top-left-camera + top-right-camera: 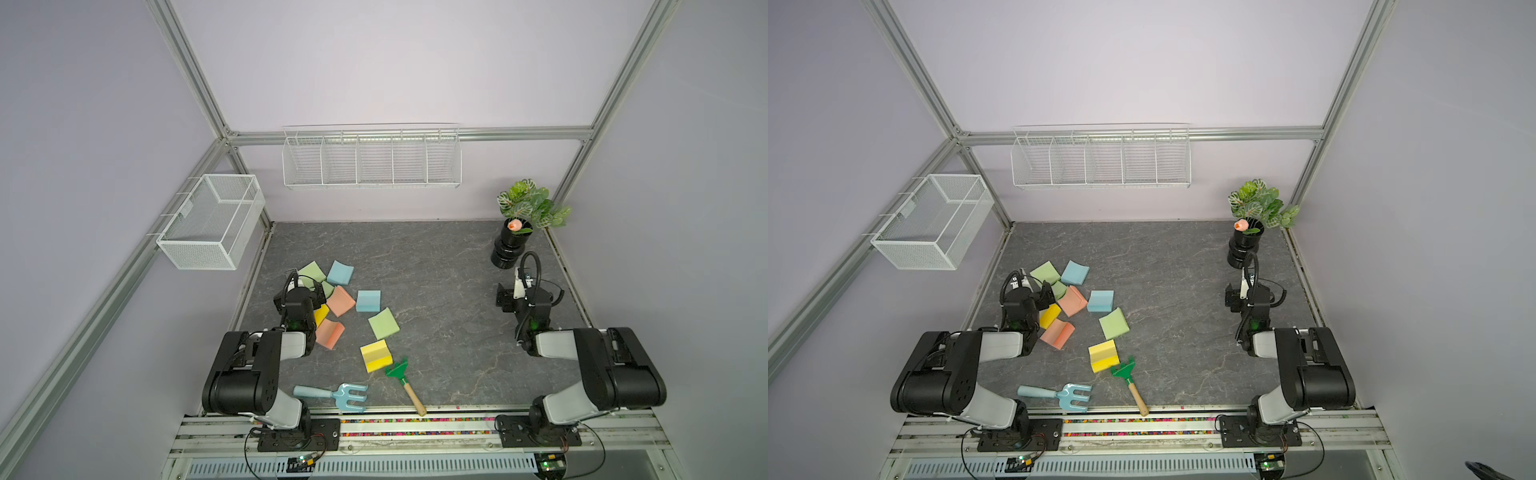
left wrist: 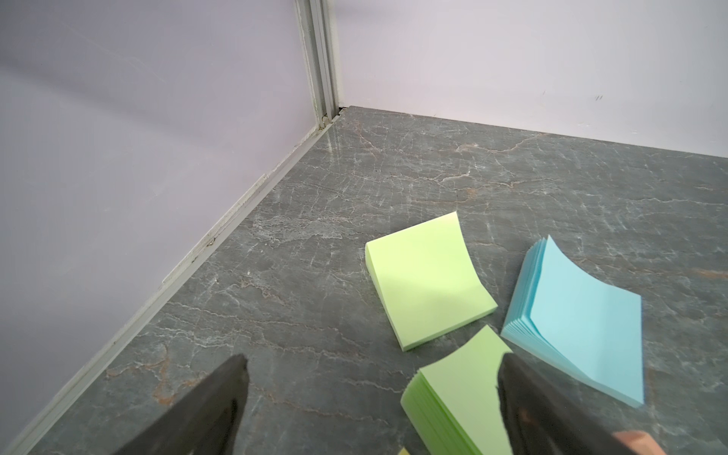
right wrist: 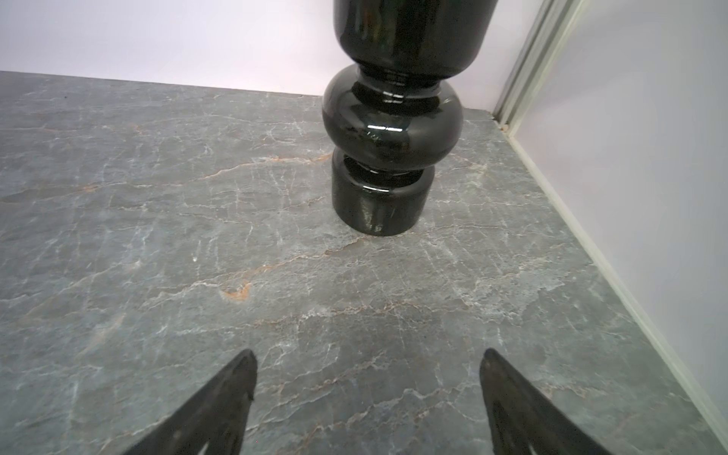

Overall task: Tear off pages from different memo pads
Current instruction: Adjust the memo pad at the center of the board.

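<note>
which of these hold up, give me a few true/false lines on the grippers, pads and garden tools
1. The left gripper is open. True.
2. The right gripper grips the black vase. False: it is open and apart from the vase, over bare table.
3. Two light blue memo pads show in both top views. True.
4. The blue fork stands in the vase. False: it lies flat on the table near the front edge.
5. The green rake has a wooden handle. True.
</note>
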